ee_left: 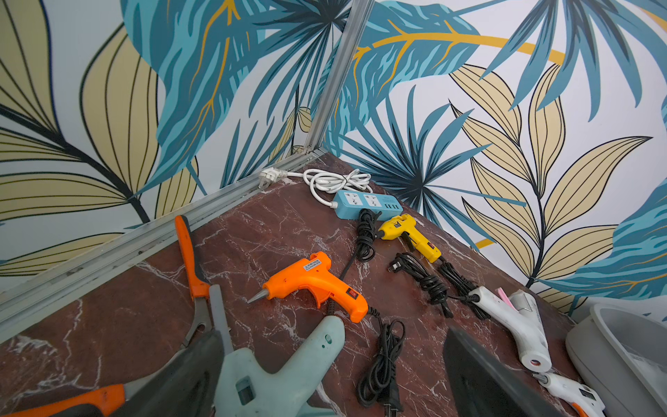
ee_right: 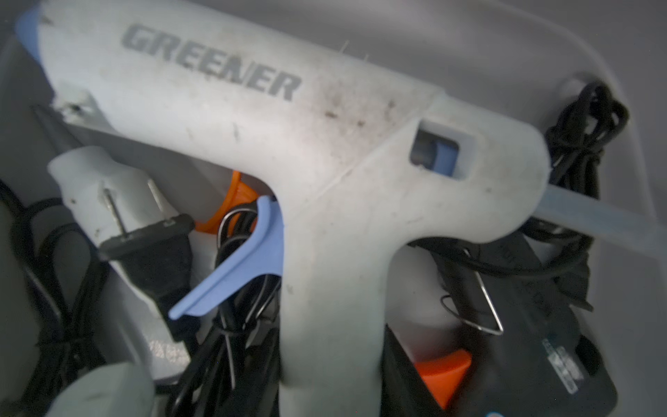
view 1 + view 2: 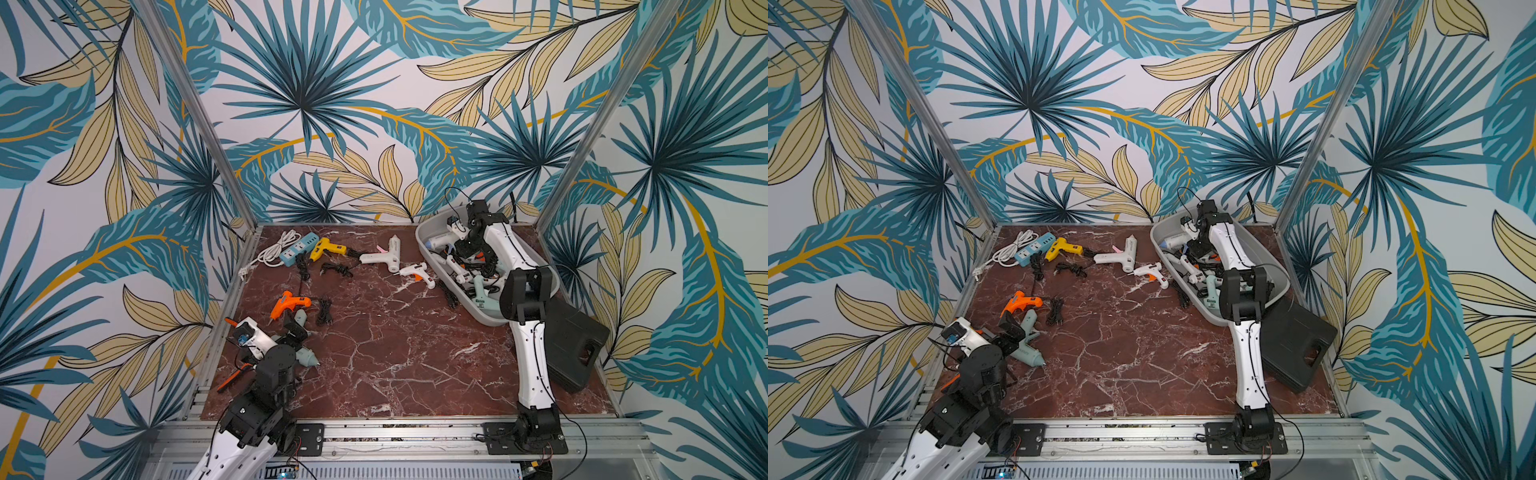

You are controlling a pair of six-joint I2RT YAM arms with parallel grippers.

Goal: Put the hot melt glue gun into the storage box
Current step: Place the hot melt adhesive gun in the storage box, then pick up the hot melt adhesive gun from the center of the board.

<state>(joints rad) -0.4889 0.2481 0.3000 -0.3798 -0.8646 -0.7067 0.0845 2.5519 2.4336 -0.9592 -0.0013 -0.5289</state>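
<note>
The light grey storage box (image 3: 420,239) (image 3: 1158,241) stands at the back right with several glue guns and cords in it. My right gripper (image 3: 467,247) (image 2: 330,379) reaches down into the box and is shut on the handle of a white glue gun (image 2: 252,108) (image 3: 440,241) with a blue trigger. At the front left my left gripper (image 3: 296,332) (image 1: 332,390) is open well above the table. A pale teal glue gun (image 1: 281,379) (image 3: 306,358) lies on the table below it.
On the table lie an orange glue gun (image 3: 289,303), a yellow one (image 3: 326,248), a large white one (image 3: 384,253), a small white one (image 3: 417,272), loose black cords and a blue power strip (image 3: 297,248). Orange-handled pliers (image 1: 191,260) lie front left. A flat black case (image 3: 577,345) lies right.
</note>
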